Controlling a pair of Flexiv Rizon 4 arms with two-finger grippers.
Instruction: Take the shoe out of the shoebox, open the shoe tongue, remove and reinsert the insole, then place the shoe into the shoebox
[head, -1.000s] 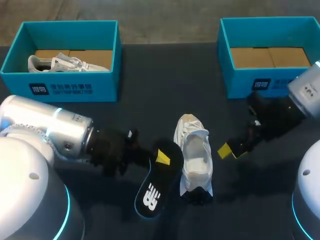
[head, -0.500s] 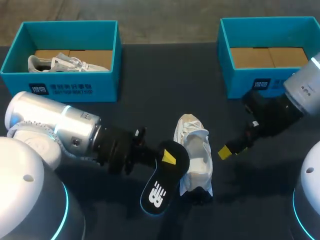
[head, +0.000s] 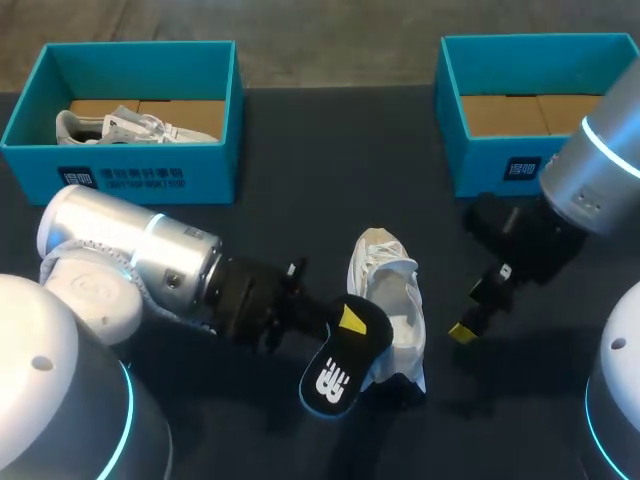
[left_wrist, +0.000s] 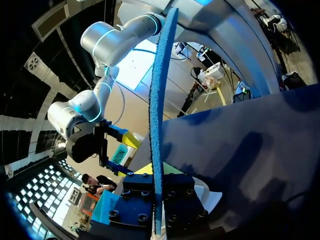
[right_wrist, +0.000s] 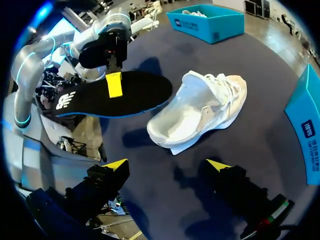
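One white shoe (head: 392, 295) rests on the dark table (head: 300, 200), outside both boxes, with its toe turned away from me, its heel toward me and its opening facing up. It lies between my two grippers, just beside the left gripper (head: 351, 320) and a little ahead of the right gripper (right_wrist: 167, 165). The black insole (head: 340, 360), blue at its edge and marked with a white logo, is out of the shoe and clamped in my left gripper, one finger pressed on each face. In the left wrist view it stands edge-on between the fingers and runs straight out ahead of them. In the right wrist view the insole hangs above the table with a shadow under it, and the end away from the logo is at the shoe's heel opening; whether the two touch I cannot tell. My right gripper holds nothing: its jaws stand wide apart over the table, with the shoe ahead of them and not between them. Well beyond the left gripper sits the left shoebox (head: 150, 175), teal, with a second white shoe (head: 130, 125) lying inside it. Well beyond the right gripper sits the right shoebox (head: 490, 170), also teal, showing its brown cardboard floor.
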